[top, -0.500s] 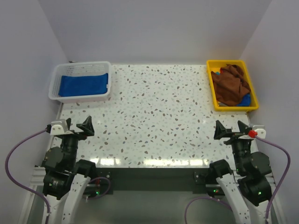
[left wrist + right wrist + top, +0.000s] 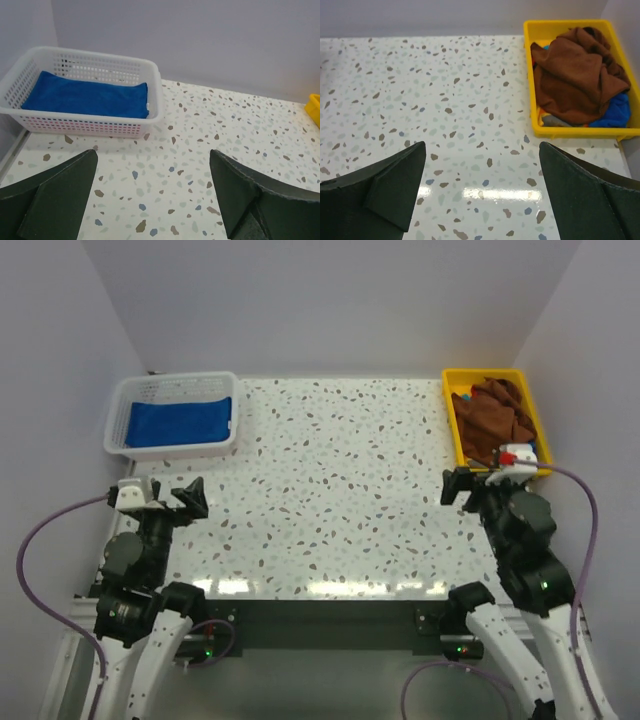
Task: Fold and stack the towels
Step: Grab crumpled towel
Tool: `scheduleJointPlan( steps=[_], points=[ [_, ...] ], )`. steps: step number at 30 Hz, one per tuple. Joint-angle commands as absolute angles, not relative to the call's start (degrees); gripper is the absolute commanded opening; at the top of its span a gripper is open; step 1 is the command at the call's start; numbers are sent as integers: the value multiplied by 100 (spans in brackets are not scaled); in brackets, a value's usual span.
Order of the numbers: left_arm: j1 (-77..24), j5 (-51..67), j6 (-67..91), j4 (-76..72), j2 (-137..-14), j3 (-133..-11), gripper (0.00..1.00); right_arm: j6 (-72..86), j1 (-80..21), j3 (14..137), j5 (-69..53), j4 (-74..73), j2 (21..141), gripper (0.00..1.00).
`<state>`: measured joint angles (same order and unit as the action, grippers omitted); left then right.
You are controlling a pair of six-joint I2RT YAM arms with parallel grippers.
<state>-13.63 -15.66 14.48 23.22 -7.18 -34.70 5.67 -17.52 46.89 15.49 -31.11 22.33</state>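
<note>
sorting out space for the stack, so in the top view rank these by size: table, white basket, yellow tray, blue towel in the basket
1. table
2. white basket and yellow tray: look about alike, and the tray's near edge is partly hidden
3. blue towel

a counter carries two containers at its far edge, well apart: a lattice basket in the far left corner and a tray in the far right corner. a folded towel lies flat in the basket, filling most of its floor. a crumpled towel lies heaped in the tray, on top of another towel that shows at the tray's near right corner. the left end effector hangs over the near left of the counter, in front of the basket; the right end effector hangs just in front of the tray.
</note>
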Motion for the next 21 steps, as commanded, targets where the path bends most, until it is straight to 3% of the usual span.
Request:
scheduleJointPlan(
  steps=[1, 11, 21],
  points=[
    [-1380, -1292, 1547, 1820, -1580, -3656, 100, 851, -1740, 5254, 1476, -2804, 3819, 99],
    [-1380, -870, 1284, 1503, -3523, -3841, 100, 1836, -1425, 8461, 2970, -3435, 8553, 99],
    [-1380, -721, 1204, 1353, -3691, -3560, 100, 2215, -247, 10809, 3682, -3551, 11370, 90]
  ],
)
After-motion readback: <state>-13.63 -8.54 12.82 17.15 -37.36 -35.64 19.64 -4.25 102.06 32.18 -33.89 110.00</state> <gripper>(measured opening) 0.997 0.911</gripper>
